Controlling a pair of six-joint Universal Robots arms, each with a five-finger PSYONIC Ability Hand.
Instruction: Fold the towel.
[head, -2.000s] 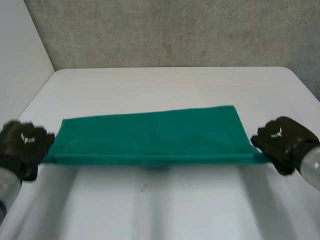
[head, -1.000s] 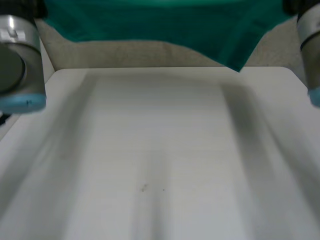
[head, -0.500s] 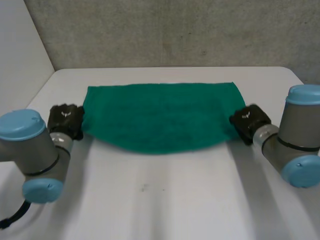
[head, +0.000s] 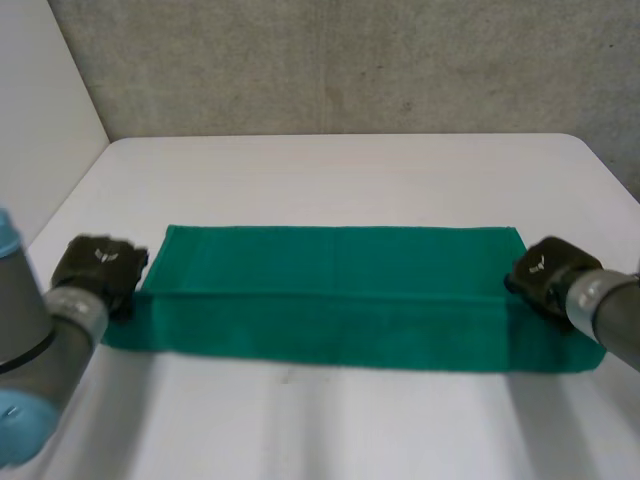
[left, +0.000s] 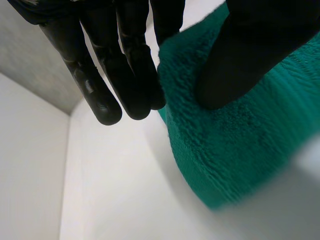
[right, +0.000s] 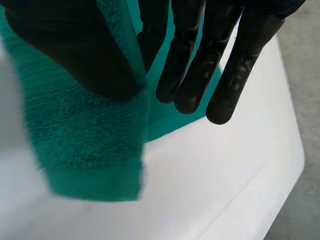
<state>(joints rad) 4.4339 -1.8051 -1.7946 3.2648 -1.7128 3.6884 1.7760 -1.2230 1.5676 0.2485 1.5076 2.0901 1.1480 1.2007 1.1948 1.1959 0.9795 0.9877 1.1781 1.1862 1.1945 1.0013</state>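
A green towel (head: 340, 300) is stretched between my hands across the middle of the white table (head: 340, 170), its near part hanging above the tabletop. My left hand (head: 95, 268) is at the towel's left end. In the left wrist view its thumb (left: 255, 50) presses on the towel (left: 235, 150) against the straight fingers (left: 130, 70), pinching the edge. At the right end sits my right hand (head: 550, 272), whose thumb (right: 75, 45) and fingers (right: 195, 60) pinch the towel (right: 90, 150) the same way.
A grey concrete wall (head: 350, 60) stands behind the table and a white wall (head: 40, 110) to its left. Bare tabletop lies beyond the towel and in front of it. The table's right corner (head: 585, 145) is rounded.
Both hands swung the towel up high and out over the table, then drew it back toward me. It is now held taut and stretched wider, where it sagged between the hands half a second ago.
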